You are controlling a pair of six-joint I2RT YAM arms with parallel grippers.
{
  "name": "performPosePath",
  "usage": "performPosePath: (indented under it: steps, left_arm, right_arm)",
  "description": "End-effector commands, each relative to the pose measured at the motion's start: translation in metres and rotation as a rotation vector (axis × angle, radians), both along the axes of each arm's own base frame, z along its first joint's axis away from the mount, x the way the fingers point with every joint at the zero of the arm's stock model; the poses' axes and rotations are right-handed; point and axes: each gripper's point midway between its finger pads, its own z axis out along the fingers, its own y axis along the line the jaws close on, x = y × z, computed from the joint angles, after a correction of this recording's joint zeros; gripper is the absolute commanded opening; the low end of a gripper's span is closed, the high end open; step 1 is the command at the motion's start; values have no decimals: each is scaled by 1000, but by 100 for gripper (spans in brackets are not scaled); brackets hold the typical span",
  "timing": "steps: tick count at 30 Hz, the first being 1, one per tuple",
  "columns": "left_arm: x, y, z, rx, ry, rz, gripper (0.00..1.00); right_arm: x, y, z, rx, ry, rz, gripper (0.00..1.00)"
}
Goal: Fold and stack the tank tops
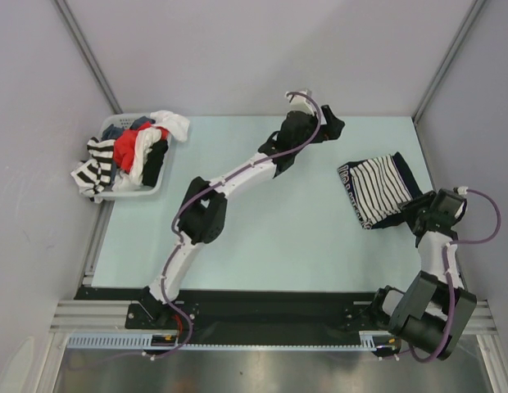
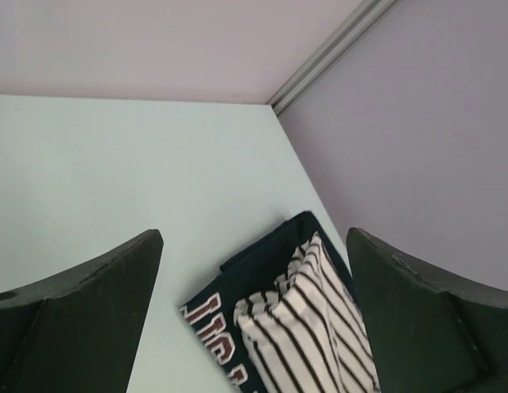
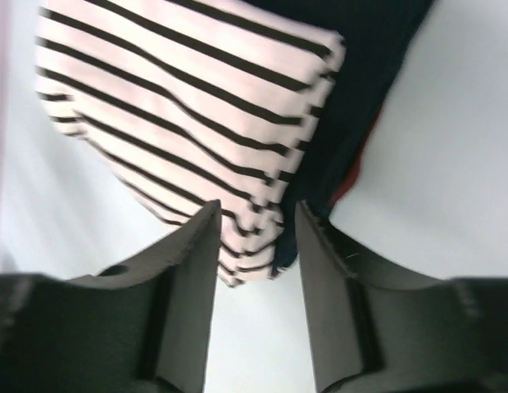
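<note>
Both jaws parted, striped top (image 1: 381, 187) hides most of the navy jersey (image 2: 260, 267).

One striped tank top (image 1: 381, 187), one navy tank top (image 2: 266, 258), one basket (image 1: 144, 192), two pincers (image 2: 254, 241) (image 3: 258, 214)

The striped top (image 1: 381, 187) covers most of the navy jersey (image 2: 262, 264), whose maroon lettering (image 2: 213, 327) runs off the lower edge of my left wrist view. My right wrist view blurs the stripes.

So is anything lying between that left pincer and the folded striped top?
Nothing visible does. Only bare table separates the open left pincer from the striped top, which lies folded on the navy jersey.
</note>
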Motion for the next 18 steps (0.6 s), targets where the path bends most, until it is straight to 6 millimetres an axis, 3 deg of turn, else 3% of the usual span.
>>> performPosePath:
  steps: [1,2,3,4,5,6,7,8,9,10,11,12,13,14,16,17,18]
  left_arm:
    - [-29,28,56,69,-57,-30,100]
    - [-34,37,31,122,-4,-23,100]
    - [-39,44,30,133,4,-30,100]
    - [-48,53,50,117,-17,-40,100]
    - [-57,60,28,149,21,-49,100]
    - [-63,65,27,150,28,-55,100]
    - [-72,73,41,139,12,-60,100]
    - [-80,79,21,167,41,-67,100]
    - [-86,84,19,174,46,-69,100]
    - [-95,92,34,162,28,-73,100]
    - [-103,99,14,192,58,-77,100]
    - [-108,104,12,201,59,-82,100]
    - [-116,112,22,196,49,-80,100]
    - [-123,120,5,224,80,-81,100]
    - [-134,136,12,224,77,-74,100]
    - [-142,144,-4,248,104,-75,100]
    - [-146,149,-6,251,108,-72,100]
  right_arm:
    - [20,-1,55,-65,-128,69,45]
    - [24,1,59,-52,-141,93,40]
    - [31,11,68,-21,-178,146,38]
    - [40,15,82,-14,-219,182,35]
    - [49,24,78,20,-217,226,33]
    - [56,32,82,34,-223,263,33]
    - [68,37,94,20,-234,296,36]
    - [76,44,96,16,-225,322,41]
    - [84,60,81,32,-169,365,45]
    - [89,67,80,30,-161,385,46]
    - [100,80,89,19,-177,425,46]
    - [105,81,77,24,-135,417,45]
    - [110,83,77,16,-126,416,41]
    - [117,85,80,5,-122,415,34]
    - [127,92,72,4,-104,414,28]
    - [134,93,74,-5,-111,414,27]
    - [140,98,75,-17,-113,421,28]
